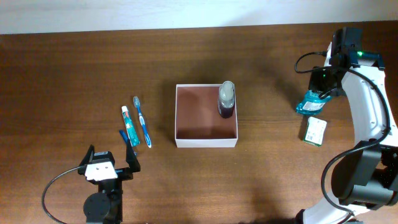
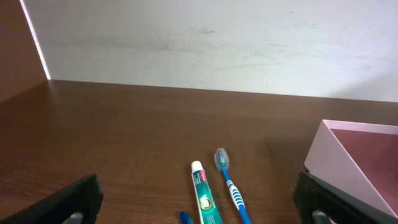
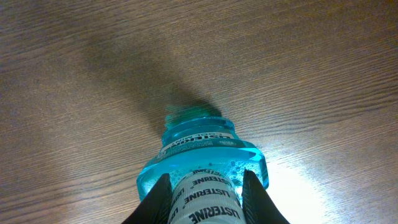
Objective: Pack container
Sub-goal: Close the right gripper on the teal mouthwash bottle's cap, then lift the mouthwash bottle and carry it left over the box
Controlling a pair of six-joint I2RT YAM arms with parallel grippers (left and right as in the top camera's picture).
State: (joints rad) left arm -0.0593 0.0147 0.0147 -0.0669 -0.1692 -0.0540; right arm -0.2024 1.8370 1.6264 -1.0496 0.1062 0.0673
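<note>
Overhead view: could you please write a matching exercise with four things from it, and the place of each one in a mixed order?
Things:
1. purple bottle
2. toothbrush
3. mouthwash bottle
4. green-white packet

Places:
A. held between the fingers of the right gripper
B. inside the container
C. lying left of the container
D. lying far right of the container, untouched

Pairs: 1-B, 2-C, 3-A, 4-D

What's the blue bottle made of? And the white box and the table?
The bottle looks like glossy clear plastic: light glows through its teal liquid. The container seems thin cardboard or plastic, with matte white walls; I cannot tell which. The table looks like dark wood or laminate, showing grain.
</note>
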